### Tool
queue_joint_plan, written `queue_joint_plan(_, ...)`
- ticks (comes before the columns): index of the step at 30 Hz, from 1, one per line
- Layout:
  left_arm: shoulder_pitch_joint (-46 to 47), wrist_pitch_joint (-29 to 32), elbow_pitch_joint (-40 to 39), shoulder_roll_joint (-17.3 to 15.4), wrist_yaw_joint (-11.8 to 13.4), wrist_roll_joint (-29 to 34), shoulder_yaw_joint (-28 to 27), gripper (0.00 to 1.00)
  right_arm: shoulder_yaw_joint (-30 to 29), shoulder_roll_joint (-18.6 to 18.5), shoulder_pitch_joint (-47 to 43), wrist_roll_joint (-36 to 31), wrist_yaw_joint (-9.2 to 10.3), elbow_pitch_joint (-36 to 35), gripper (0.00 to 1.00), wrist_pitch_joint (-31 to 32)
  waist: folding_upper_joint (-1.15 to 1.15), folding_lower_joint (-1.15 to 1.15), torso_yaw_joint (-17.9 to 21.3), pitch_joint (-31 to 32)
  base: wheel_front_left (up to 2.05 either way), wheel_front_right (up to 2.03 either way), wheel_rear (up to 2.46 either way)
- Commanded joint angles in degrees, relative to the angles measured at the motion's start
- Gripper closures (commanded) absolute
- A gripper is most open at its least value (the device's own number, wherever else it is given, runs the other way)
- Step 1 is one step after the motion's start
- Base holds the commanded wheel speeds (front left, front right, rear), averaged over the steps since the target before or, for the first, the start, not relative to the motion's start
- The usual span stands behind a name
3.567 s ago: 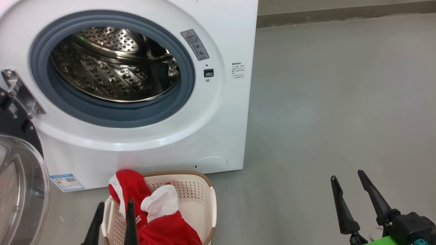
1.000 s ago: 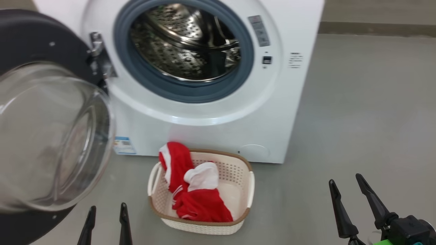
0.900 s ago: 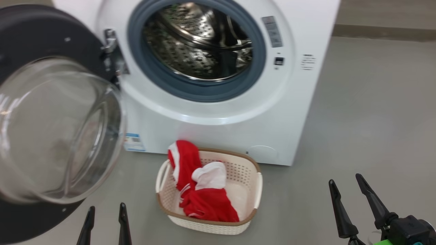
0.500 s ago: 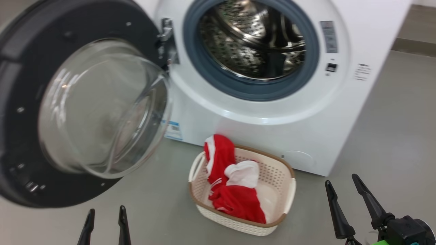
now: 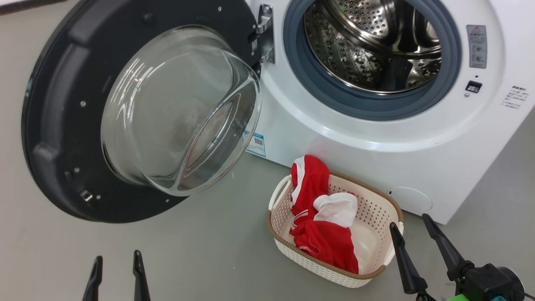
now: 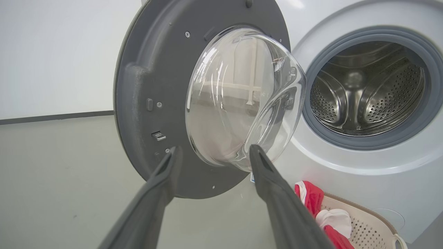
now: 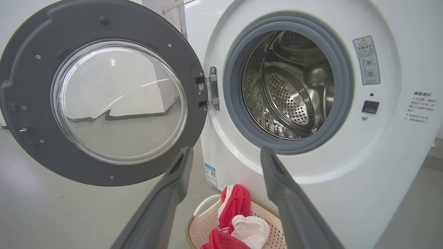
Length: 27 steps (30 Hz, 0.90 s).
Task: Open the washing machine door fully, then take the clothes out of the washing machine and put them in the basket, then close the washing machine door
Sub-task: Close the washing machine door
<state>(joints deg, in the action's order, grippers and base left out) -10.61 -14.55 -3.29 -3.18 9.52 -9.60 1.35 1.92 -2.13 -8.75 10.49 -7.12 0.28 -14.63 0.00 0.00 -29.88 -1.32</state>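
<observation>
The washing machine [image 5: 376,150] stands at the upper right, its steel drum [image 5: 368,54] bare inside. The washing machine door [image 5: 58,125] hangs swung wide to the left, glass bowl facing me. On the floor before the machine sits the basket [image 5: 374,213], with the red and white clothes [image 5: 322,238] heaped in it and draped over its far left rim. My left gripper [image 5: 117,257] is open at the bottom left, below the door and apart from it. My right gripper [image 5: 409,221] is open beside the basket's right end. Both hold nothing. The left wrist view looks between open fingers [image 6: 273,186] at the door [image 6: 145,86].
Grey floor [image 5: 200,251] lies open between the door and the basket. A pale wall with a dark skirting line [image 6: 52,116] runs behind the door. The right wrist view shows the door [image 7: 31,145], the drum [image 7: 287,97] and the basket [image 7: 200,224] below.
The head camera has swung left, so machine, door and basket slid right in the picture and the whole door came into view. Both grippers stay open and empty.
</observation>
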Motion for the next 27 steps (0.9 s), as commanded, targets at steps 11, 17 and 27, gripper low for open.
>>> queue_joint_plan(11,1.32,-0.44,-4.28,-0.28,1.38,-0.72,-3.2,1.0,1.79,-0.75,3.37,-0.18,-0.36,-0.21,0.0,-0.37,0.0,0.0,-0.38,0.09,0.0,0.0,0.0)
queue_joint_plan(17,3.94,-0.44,-7.3,-0.5,0.96,-2.04,-5.82,1.0,1.64,-0.75,2.64,-0.02,-0.36,-0.19,0.0,-0.37,0.0,0.0,-0.1,0.67,0.0,0.0,0.0)
queue_joint_plan(27,16.77,-0.44,-4.13,-3.11,-4.36,-11.64,-14.42,1.0,1.17,-0.75,1.23,-0.31,-0.36,-0.25,0.0,-0.37,0.0,0.0,0.94,2.29,0.0,0.0,0.0)
